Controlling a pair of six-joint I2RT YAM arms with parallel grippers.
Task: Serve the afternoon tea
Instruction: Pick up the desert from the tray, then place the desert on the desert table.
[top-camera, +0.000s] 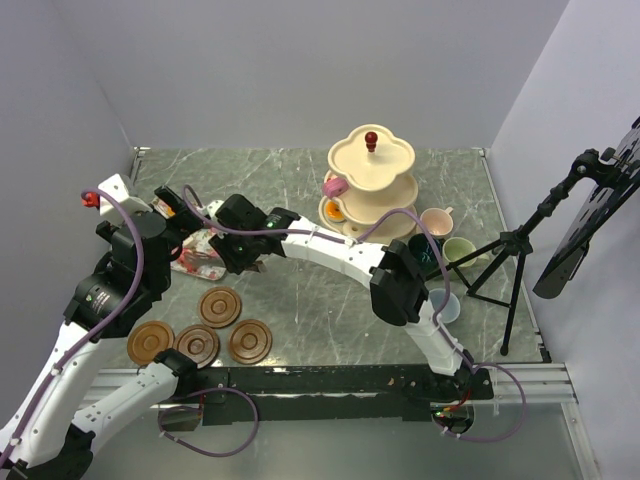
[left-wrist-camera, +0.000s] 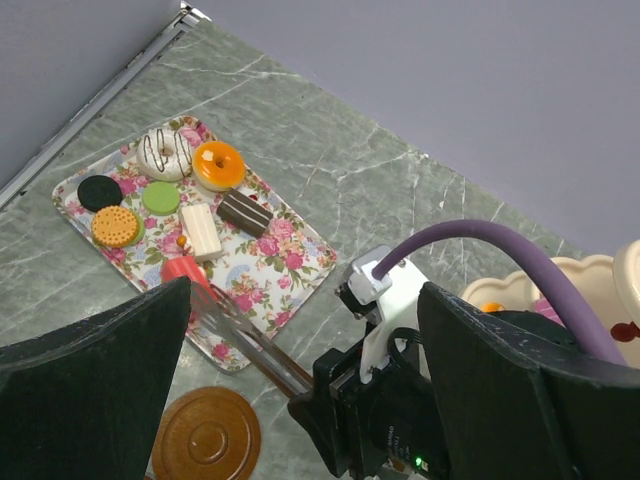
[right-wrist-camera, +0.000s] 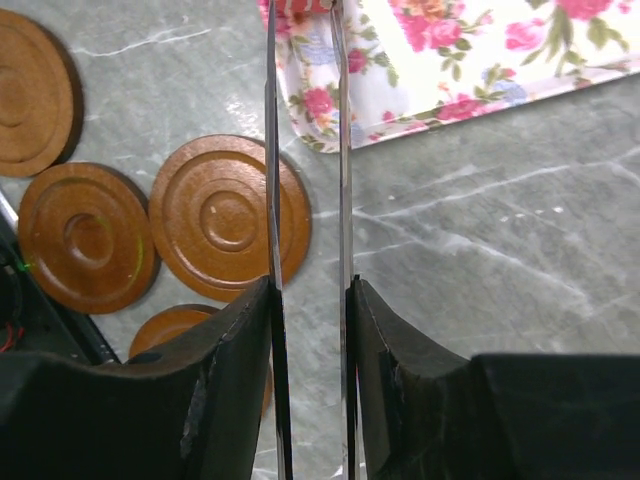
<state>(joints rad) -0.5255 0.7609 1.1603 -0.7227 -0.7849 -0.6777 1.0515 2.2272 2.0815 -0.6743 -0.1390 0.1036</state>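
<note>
My right gripper (right-wrist-camera: 310, 290) is shut on the thin metal tongs (right-wrist-camera: 341, 150), one blade against each finger. The tongs' tips (left-wrist-camera: 205, 300) straddle a red cake (left-wrist-camera: 185, 272) at the near end of the floral tray (left-wrist-camera: 285, 275). Several more cakes lie on the tray, among them a white doughnut (left-wrist-camera: 164, 152), an orange doughnut (left-wrist-camera: 218, 165) and a chocolate bar (left-wrist-camera: 245, 212). My left gripper (left-wrist-camera: 308, 300) hangs wide open and holds nothing, above the right gripper (top-camera: 240, 250). The cream three-tier stand (top-camera: 372, 175) at the back carries a pink cake (top-camera: 336, 186) and an orange one (top-camera: 333, 209).
Several brown saucers (top-camera: 220, 306) lie near the front left. To the right of the stand sit the pink mug (top-camera: 436, 221), dark green mug (top-camera: 425, 248), light green mug (top-camera: 459, 250) and grey-blue mug (top-camera: 443, 303). A black tripod (top-camera: 510, 250) stands at the right edge.
</note>
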